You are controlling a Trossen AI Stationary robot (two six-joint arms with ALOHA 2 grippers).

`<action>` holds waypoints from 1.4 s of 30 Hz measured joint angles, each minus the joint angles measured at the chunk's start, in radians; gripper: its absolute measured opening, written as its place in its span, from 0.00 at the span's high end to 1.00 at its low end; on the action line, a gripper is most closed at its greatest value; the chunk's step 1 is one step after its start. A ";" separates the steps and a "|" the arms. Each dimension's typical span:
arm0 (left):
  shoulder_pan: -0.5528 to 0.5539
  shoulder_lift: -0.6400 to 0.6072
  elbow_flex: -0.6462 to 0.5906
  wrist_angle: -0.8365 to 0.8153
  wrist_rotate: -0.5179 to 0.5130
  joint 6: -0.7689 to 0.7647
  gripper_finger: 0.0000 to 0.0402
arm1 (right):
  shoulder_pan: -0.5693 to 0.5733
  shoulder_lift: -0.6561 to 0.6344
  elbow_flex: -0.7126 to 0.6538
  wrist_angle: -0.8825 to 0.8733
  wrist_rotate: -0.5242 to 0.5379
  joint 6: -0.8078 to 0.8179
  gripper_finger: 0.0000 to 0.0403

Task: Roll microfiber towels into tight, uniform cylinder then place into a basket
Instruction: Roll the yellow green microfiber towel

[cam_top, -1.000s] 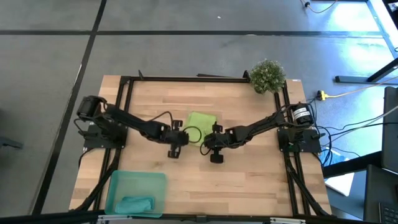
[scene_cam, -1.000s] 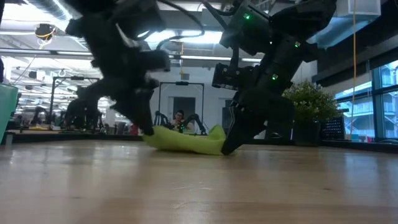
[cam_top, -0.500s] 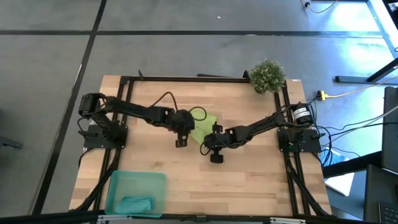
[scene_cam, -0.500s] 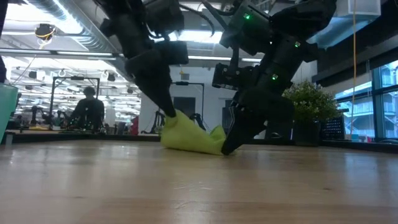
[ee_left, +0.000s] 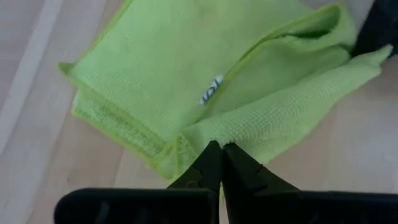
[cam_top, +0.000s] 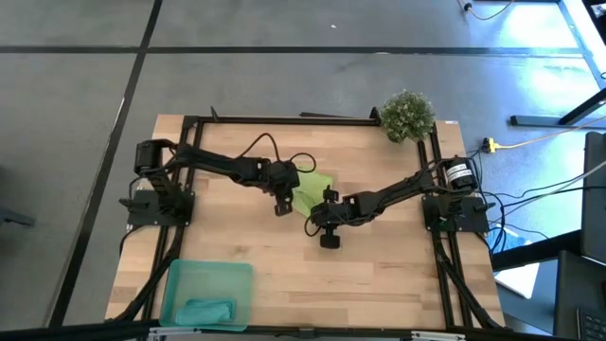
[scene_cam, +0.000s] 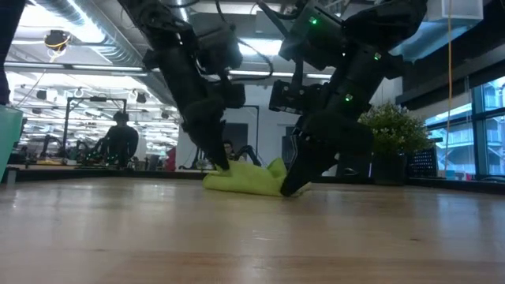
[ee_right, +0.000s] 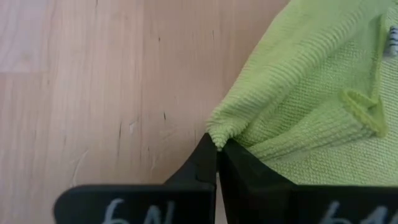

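Observation:
The lime yellow-green towel [cam_top: 309, 193] lies bunched and partly folded near the table's middle; it also shows in the low view [scene_cam: 251, 178]. My left gripper [cam_top: 286, 199] is shut on the towel's left side. My right gripper [cam_top: 315, 215] is shut on its near right corner. The teal basket [cam_top: 182, 277] stands at the near left with the teal towel [cam_top: 205, 310] lying in it. My left gripper pinches a folded-over edge of the lime towel [ee_left: 198, 138] between its two fingertips, slanting down from the table's left. That edge sits low on the rest of the towel [scene_cam: 225, 173]. My right gripper pinches the towel's near right corner [ee_right: 219, 129] between its fingertips, slanting down from the right. The corner is down at the tabletop [scene_cam: 286, 189], and the cloth between the grippers is slack.
A bushy potted plant [cam_top: 407, 116] stands at the far right corner. Black frame rails [cam_top: 284, 120] run along the table's edges. Bare wood [cam_top: 379, 275] lies toward the near right. People show in the room beyond [scene_cam: 118, 142].
My left gripper has gone toward the table's right and a little toward its far edge with the towel's left edge, lifting it and then lowering it. That edge is now folded over toward my right gripper, so the towel is narrower. The right-hand corner has stayed put.

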 joint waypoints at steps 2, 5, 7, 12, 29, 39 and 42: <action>0.005 0.022 0.001 0.018 -0.002 0.000 1.00 | 0.000 0.000 0.000 0.000 -0.001 -0.001 0.99; 0.016 0.047 0.001 0.017 -0.001 -0.001 1.00 | -0.001 0.000 0.000 0.005 -0.033 -0.001 0.99; 0.018 0.061 0.002 0.008 0.000 -0.001 1.00 | -0.002 -0.003 0.000 0.005 -0.056 0.008 0.99; 0.009 0.077 0.004 -0.003 0.001 0.000 1.00 | -0.002 -0.042 -0.002 -0.007 -0.087 0.081 0.99; -0.110 0.077 0.002 -0.034 -0.074 0.158 1.00 | -0.092 -0.159 -0.001 -0.026 -0.177 0.388 0.99; -0.130 0.077 0.002 -0.037 -0.082 0.186 1.00 | -0.165 -0.110 0.000 -0.118 -0.136 0.446 0.99; -0.130 0.077 0.002 -0.038 -0.081 0.187 1.00 | -0.168 -0.088 0.001 -0.135 -0.125 0.452 0.99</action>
